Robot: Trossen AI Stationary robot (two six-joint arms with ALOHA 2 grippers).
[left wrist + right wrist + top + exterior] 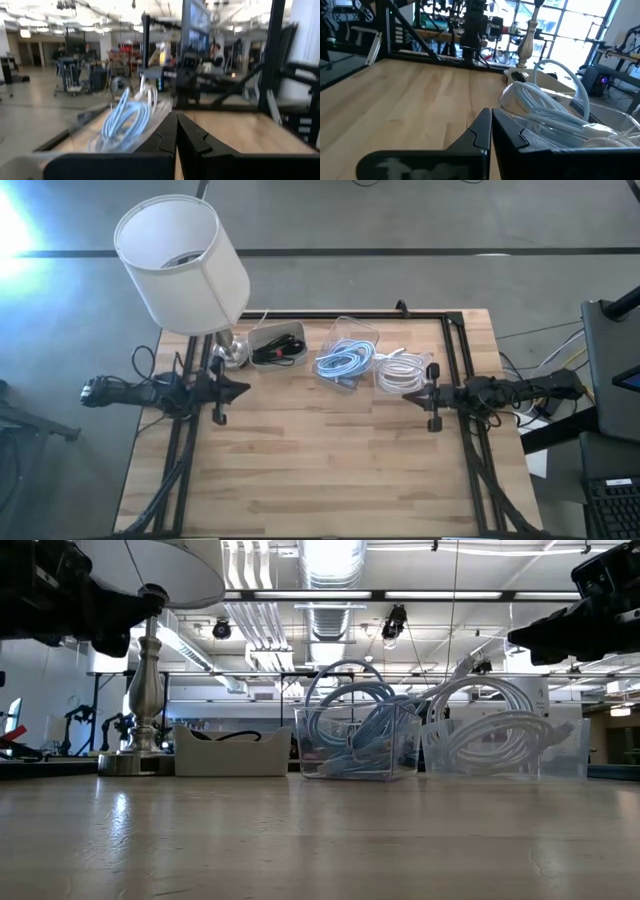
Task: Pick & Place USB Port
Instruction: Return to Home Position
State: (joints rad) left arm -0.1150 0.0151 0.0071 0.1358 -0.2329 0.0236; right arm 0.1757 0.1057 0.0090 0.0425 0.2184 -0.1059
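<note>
We are seeing blue cables (345, 362) in one clear bin (362, 330), white cables (398, 373) in a second bin (424, 362) at its 3 o'clock. Left gripper (243, 390) and right gripper (408, 395) are showing closed, empty fingers.

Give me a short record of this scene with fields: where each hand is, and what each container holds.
left hand: shut, empty, raised over the left side of the table, near the lamp
right hand: shut, empty, raised over the right side
left clear bin: blue cables
right clear bin: white cables
white tray: black cable
</note>
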